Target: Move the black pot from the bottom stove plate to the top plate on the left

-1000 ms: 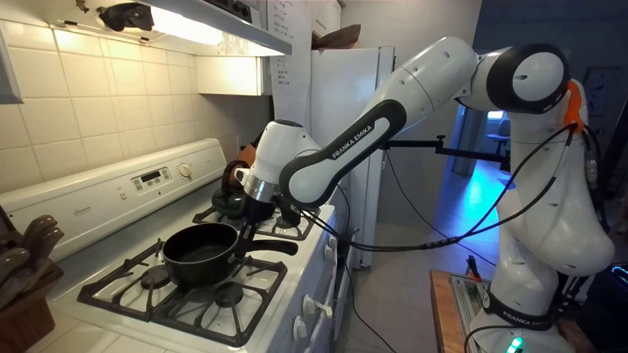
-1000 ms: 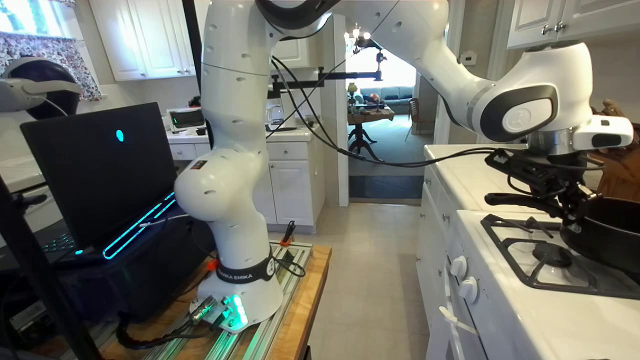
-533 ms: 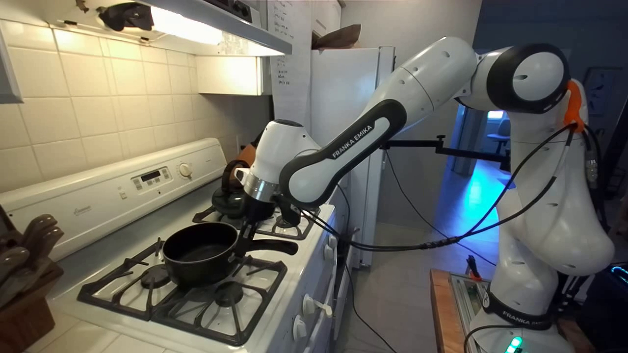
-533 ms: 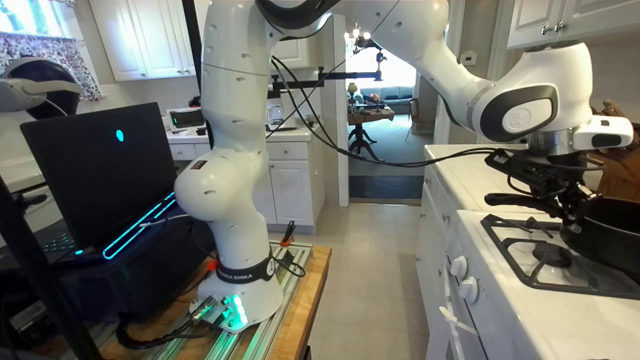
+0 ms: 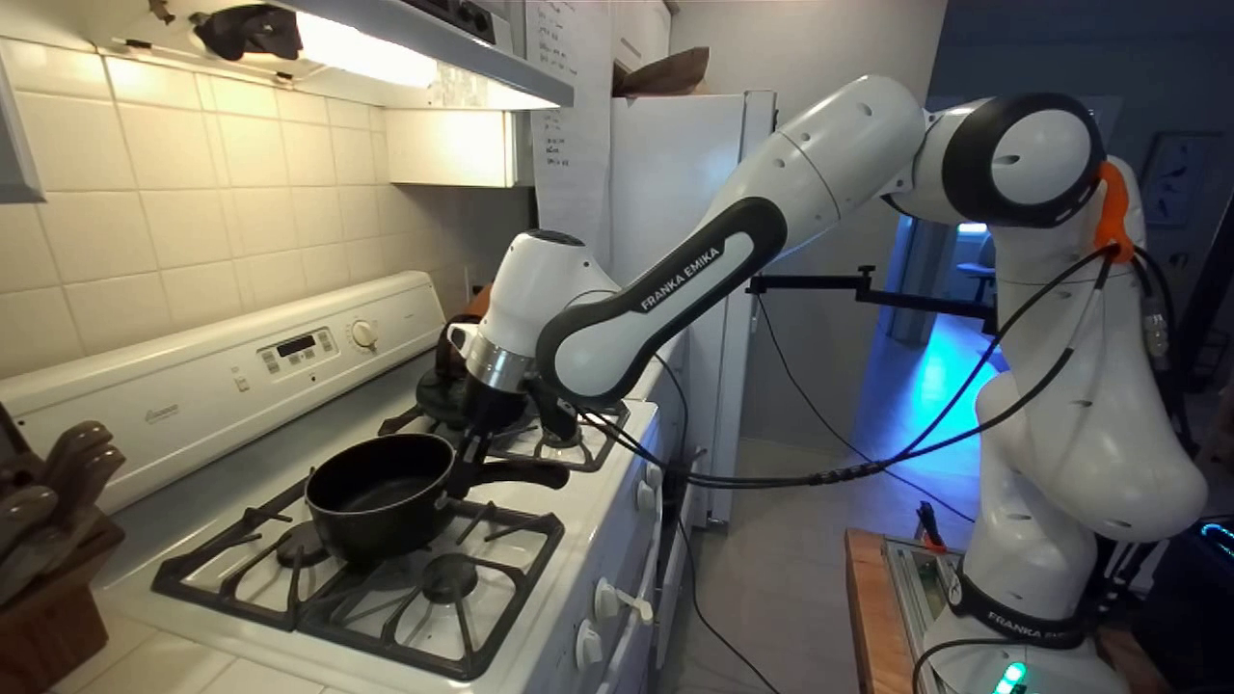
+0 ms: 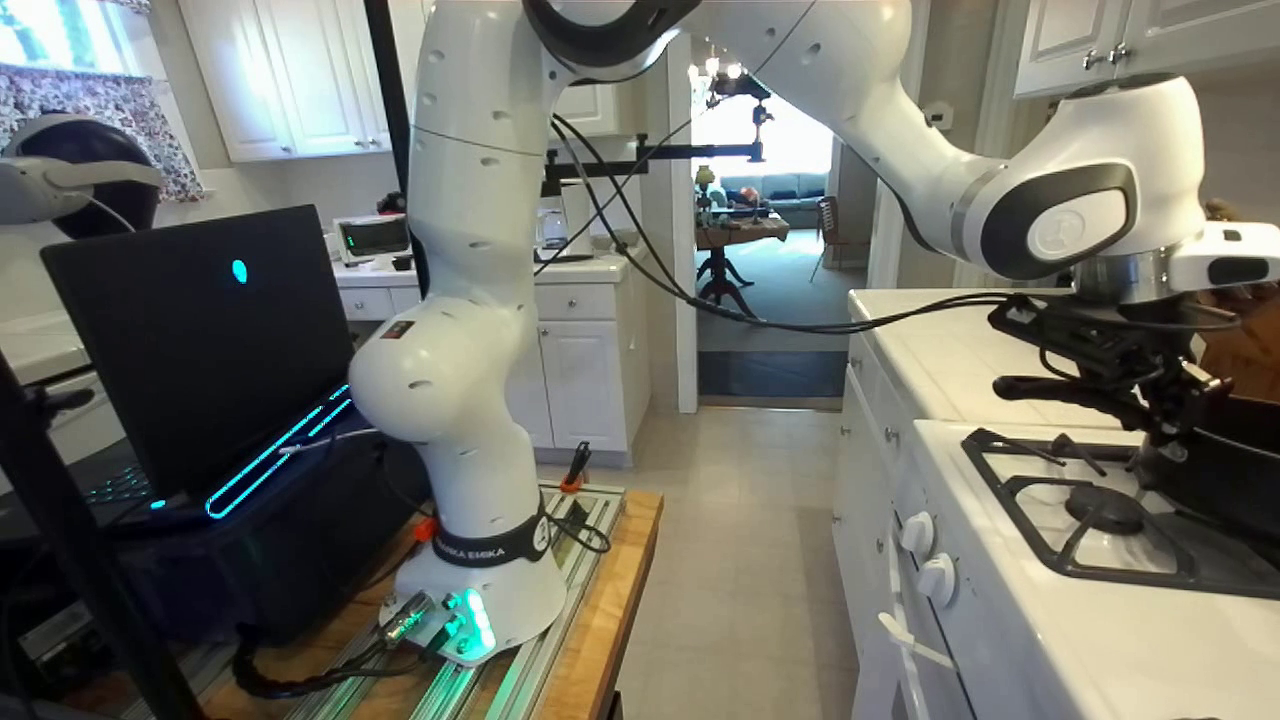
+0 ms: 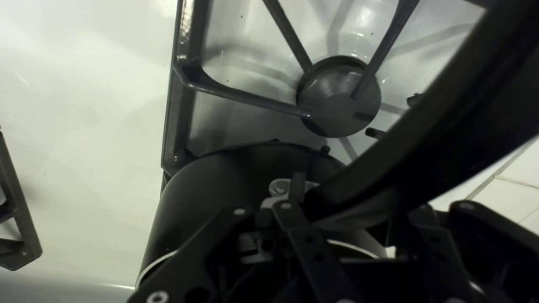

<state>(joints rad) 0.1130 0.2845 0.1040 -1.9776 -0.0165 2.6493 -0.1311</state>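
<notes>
The black pot is at the near grate of the white stove in an exterior view. It also shows at the right edge of an exterior view and in the wrist view. Its handle points toward the stove's front. My gripper is shut on the handle close to the pot wall, with one finger on each side of it in the wrist view. The pot stands about level. I cannot tell whether its base touches the grate. The front burner and the rear burner beside it both show.
A dark kettle stands on the far grate, partly behind my gripper. A knife block is at the near left. The range hood hangs above the stove. Control knobs stick out at the stove's front. The stove's back panel rises behind.
Over the last half second my gripper and the pot have moved together, a little toward the stove's back and slightly up. Before that, nothing visibly moved.
</notes>
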